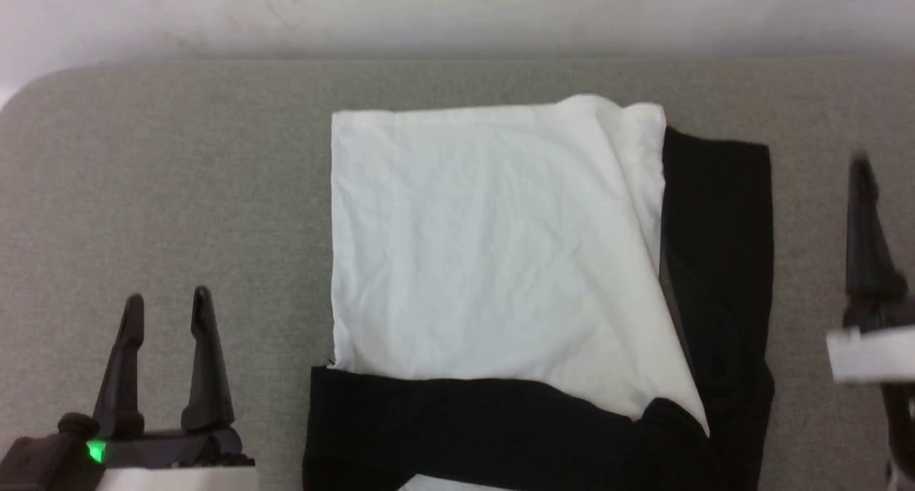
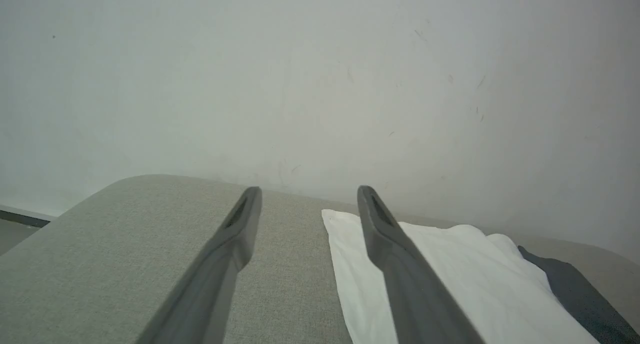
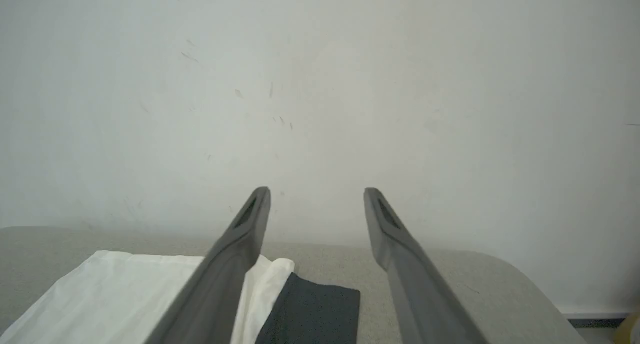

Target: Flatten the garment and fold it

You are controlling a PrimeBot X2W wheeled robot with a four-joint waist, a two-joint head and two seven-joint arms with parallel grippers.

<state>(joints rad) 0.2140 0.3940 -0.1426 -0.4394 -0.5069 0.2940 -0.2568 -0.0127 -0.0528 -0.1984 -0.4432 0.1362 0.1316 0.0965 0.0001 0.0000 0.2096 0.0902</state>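
"Claws first, how do they stand?"

"Left claw [image 1: 168, 294] has its two long dark fingers spread apart with nothing between them. Right claw [image 3: 317, 191] is the same, wide and empty."

"And the soft two-tone cloth garment [image 1: 493, 248]?"

"It lies in the middle of the grey fabric-covered worktop [image 1: 179, 191]. The white panel is smooth and nearly square, with a black band along its near edge and a black strip down its right side. I'd judge the flattening done and at least one fold made — the white's right edge lies slanted over the black. The black parts jutting out suggest more folding is left."

"Arm poses?"

"Left claw hovers over bare worktop, left of the garment's near corner, fingers pointing toward the pale wall [image 1: 457, 5]. Right claw sits off the garment's right side, aimed the same way — neither touches the cloth."
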